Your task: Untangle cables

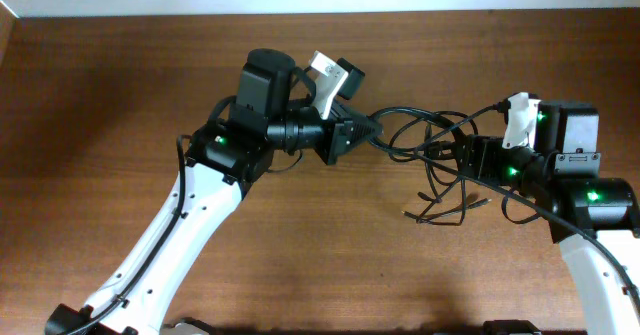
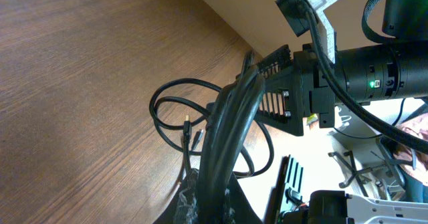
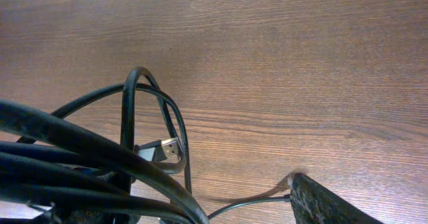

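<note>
The left gripper (image 1: 366,135), at upper centre of the overhead frame above the brown desk (image 1: 90,85), is clenched on the cables (image 1: 432,143). In its wrist view the bunch runs up from the bottom edge, with loops spilling left onto the wood. The tangle spans the gap right of centre, loose ends trailing lower down. At the right, the right gripper (image 1: 468,158) is spread wide at the tangle's edge. Its wrist view shows loops and a plug (image 3: 165,148) at lower left, and one finger (image 3: 328,204) apart at lower right.

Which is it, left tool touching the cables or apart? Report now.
Touching. The left wrist view shows the cables bunched together and running down into the left tool, whose jaws are shut on them with no gap.
</note>
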Robot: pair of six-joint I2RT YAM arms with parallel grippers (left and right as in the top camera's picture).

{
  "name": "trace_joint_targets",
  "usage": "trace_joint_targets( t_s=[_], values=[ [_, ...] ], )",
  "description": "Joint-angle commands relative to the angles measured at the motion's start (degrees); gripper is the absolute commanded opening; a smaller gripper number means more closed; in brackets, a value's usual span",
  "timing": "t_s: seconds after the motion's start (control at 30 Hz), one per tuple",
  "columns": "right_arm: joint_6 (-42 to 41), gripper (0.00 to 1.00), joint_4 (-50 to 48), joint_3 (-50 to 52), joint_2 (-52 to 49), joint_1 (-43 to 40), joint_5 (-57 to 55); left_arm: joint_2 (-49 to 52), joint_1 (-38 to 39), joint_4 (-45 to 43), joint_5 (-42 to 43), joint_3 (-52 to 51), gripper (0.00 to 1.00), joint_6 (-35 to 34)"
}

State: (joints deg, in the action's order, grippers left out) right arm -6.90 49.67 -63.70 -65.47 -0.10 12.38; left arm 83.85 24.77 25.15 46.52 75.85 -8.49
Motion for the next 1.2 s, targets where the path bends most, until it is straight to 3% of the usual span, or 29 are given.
trace_joint_targets(
  t_s=[0.0,0.03,0.07,0.1,0.13,0.23,0.37,0.5,0.67,0.77,0.83,1.03,1.17],
  values=[
    [0.5,0.67,1.1,0.4,-0.6,-1.9,-7.2,-2.4,-3.6,-0.1,-3.0,0.9,0.00,-0.3],
    [0.7,0.52,1.1,0.4,-0.6,-1.9,-5.3,-2.4,-3.6,0.1,-3.8,0.9,0.00,-0.3],
    [0.7,0.26,1.0,0.4,-0.6,-1.9,-3.0,-2.4,-3.6,0.5,-5.0,0.9,0.00,-0.3],
    [1.2,0.12,0.9,0.4,-0.6,-1.9,-0.5,-2.4,-3.6,0.7,-5.8,0.9,0.00,-0.3],
    [3.3,0.04,0.7,0.4,-0.6,-1.9,3.5,-2.4,-3.6,0.7,-5.8,0.9,0.00,-0.3],
    [10.6,0.04,0.7,0.4,-0.6,-1.9,16.0,-2.4,-3.6,0.7,-5.8,0.9,0.00,-0.3],
    [11.2,0.04,0.5,0.4,-0.6,-1.9,21.8,-2.4,-3.6,0.7,-5.8,0.9,0.00,-0.3],
    [11.5,0.04,0.3,0.4,-0.5,-1.9,27.0,-2.3,-3.6,0.9,-5.9,0.9,0.10,-0.3],
    [15.1,0.04,0.0,0.4,0.1,-1.9,32.5,-2.3,-3.6,1.1,-5.9,0.9,0.28,-0.2],
    [15.1,0.04,-0.5,0.4,0.9,-1.9,32.5,-2.3,-3.6,1.1,-5.9,0.9,0.52,-0.2],
    [15.1,0.04,-0.7,0.4,1.6,-1.9,32.5,-2.3,-3.6,1.5,-5.9,0.9,0.56,-0.2],
    [15.1,0.04,-1.0,0.3,3.0,-1.9,33.3,-2.3,-3.6,3.0,-5.8,0.9,0.97,0.3],
    [15.0,0.04,-2.6,0.3,3.3,-1.9,36.1,-2.3,-1.9,7.3,-0.3,0.9,0.99,13.6]
  ],
)
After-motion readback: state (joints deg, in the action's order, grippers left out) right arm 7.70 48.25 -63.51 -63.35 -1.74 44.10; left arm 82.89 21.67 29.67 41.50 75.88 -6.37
